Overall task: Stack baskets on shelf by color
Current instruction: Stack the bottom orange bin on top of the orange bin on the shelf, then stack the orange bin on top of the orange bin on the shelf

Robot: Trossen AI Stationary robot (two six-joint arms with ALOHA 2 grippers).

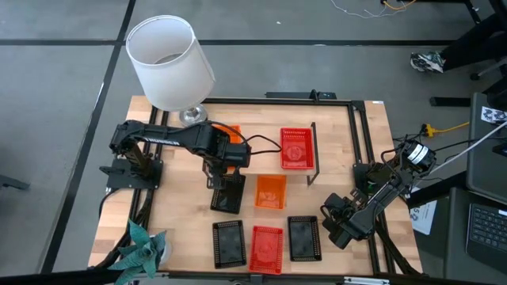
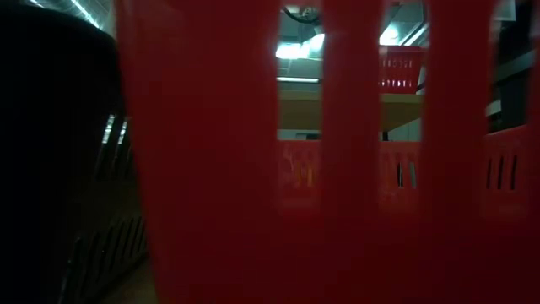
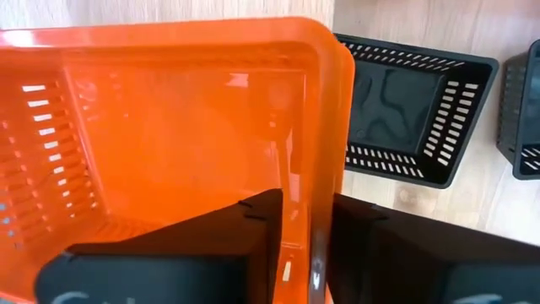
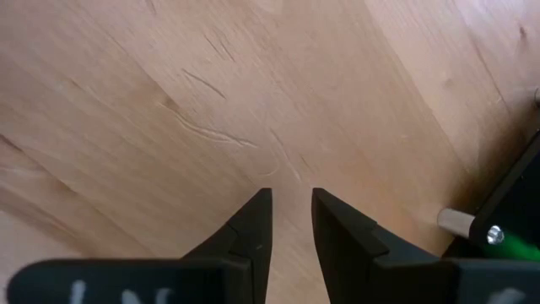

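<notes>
Left wrist view: left tool (image 3: 305,224) straddles orange basket (image 3: 169,127) wall.

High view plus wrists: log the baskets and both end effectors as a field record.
shelf: one red basket on it
table centre: second orange basket
front row: left black basket, front red basket, right black basket
left end effector: at the wall of an orange basket
right end effector: open, empty, over bare table
</notes>
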